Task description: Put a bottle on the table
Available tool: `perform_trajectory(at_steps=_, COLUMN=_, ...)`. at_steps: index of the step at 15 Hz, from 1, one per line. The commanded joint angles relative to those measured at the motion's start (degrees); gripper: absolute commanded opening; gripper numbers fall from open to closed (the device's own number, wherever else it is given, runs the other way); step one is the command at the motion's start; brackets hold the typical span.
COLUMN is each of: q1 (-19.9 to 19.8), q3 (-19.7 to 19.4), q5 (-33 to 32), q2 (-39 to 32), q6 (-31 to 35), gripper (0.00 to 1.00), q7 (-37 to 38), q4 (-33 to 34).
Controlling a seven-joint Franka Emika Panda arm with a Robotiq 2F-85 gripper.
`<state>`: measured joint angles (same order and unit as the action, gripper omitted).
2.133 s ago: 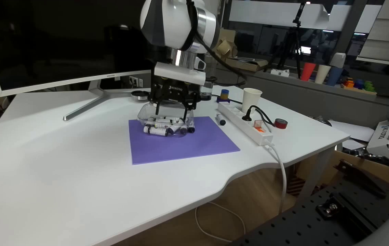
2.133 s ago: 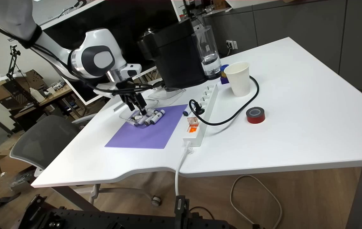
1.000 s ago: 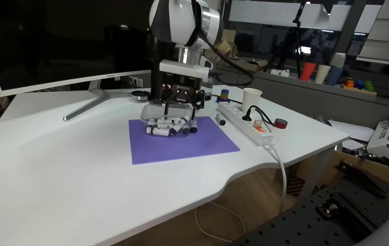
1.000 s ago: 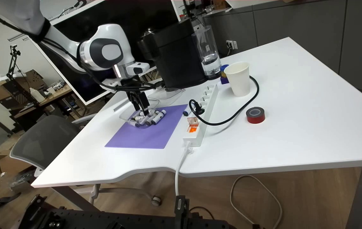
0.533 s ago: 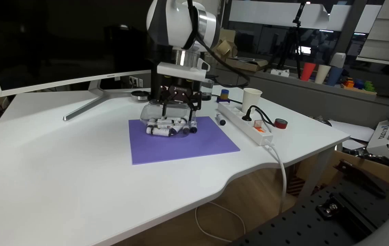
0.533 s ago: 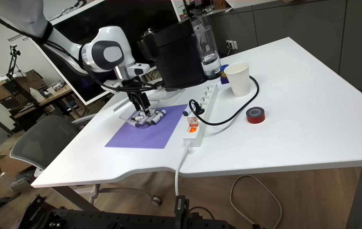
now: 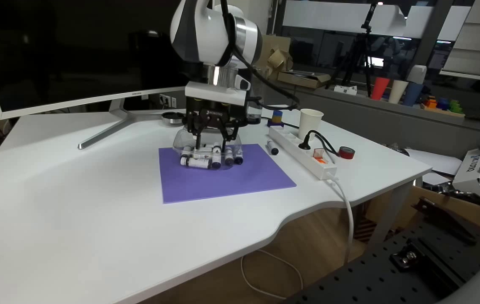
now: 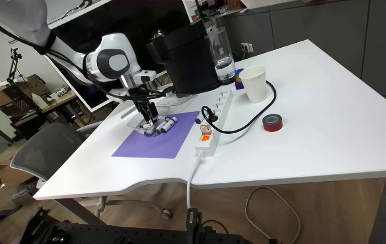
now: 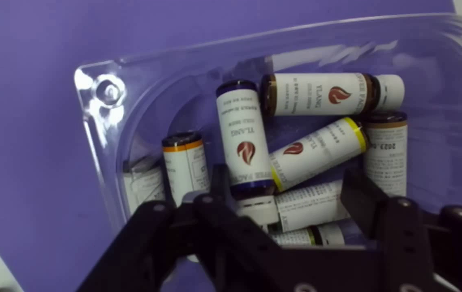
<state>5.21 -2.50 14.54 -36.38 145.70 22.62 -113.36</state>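
Observation:
Several small bottles with white labels lie in a clear plastic tray (image 9: 214, 42) on the purple mat (image 7: 223, 185). A blue-banded bottle (image 9: 243, 134) also shows in an exterior view (image 7: 216, 155). An orange-banded bottle (image 9: 184, 166) lies beside it. My gripper (image 9: 290, 184) is down in the tray with its fingers apart; it also shows in both exterior views (image 7: 211, 145) (image 8: 151, 119). In the wrist view the left finger stands between those two bottles. A gap separates the blue-banded bottle from the right finger. The table (image 7: 75, 211) is white. Another bottle (image 7: 272, 147) lies on it.
A white power strip (image 7: 303, 156) with a black plug and cable runs beside the loose bottle. A paper cup (image 7: 309, 122) and red tape (image 7: 346, 152) stand beyond it. A black appliance (image 8: 186, 57) stands behind, near a clear lid (image 8: 179, 100). The monitor foot (image 7: 105, 131) juts onto the table.
The gripper has moved lower into the tray, leftward over the last half second in an exterior view. Its fingers have come closer together. The blue-banded bottle has turned from slanted to pointing frontward.

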Motion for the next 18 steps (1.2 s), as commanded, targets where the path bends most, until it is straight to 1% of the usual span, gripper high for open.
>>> perform_trajectory(at_steps=1, q1=0.4, q3=0.1, q5=-0.6, q2=0.2, q6=0.6, gripper=0.45, q7=0.9, q4=0.3)
perform_trajectory(at_steps=5, q1=1.0, q3=0.1, q5=-0.7, q2=1.1, q6=2.2, gripper=0.17, q7=1.0, q4=-0.8)
perform_trajectory(at_steps=7, q1=1.7, q3=-0.2, q5=-1.1, q2=2.1, q6=3.5, gripper=0.06, q7=1.4, q4=-1.9)
perform_trajectory(at_steps=8, q1=2.2, q3=-0.4, q5=-1.4, q2=3.0, q6=4.4, gripper=0.03, q7=1.5, q4=-2.9)
perform_trajectory(at_steps=9, q1=2.7, q3=-0.6, q5=-1.7, q2=3.5, q6=4.9, gripper=0.06, q7=1.9, q4=-3.5)
perform_trajectory(at_steps=15, q1=6.1, q3=-2.1, q5=-4.7, q2=8.8, q6=9.6, gripper=0.06, q7=3.6, q4=-9.8)
perform_trajectory(at_steps=18, q1=8.0, q3=-3.7, q5=-7.0, q2=11.9, q6=11.7, gripper=0.06, q7=5.4, q4=-13.2)
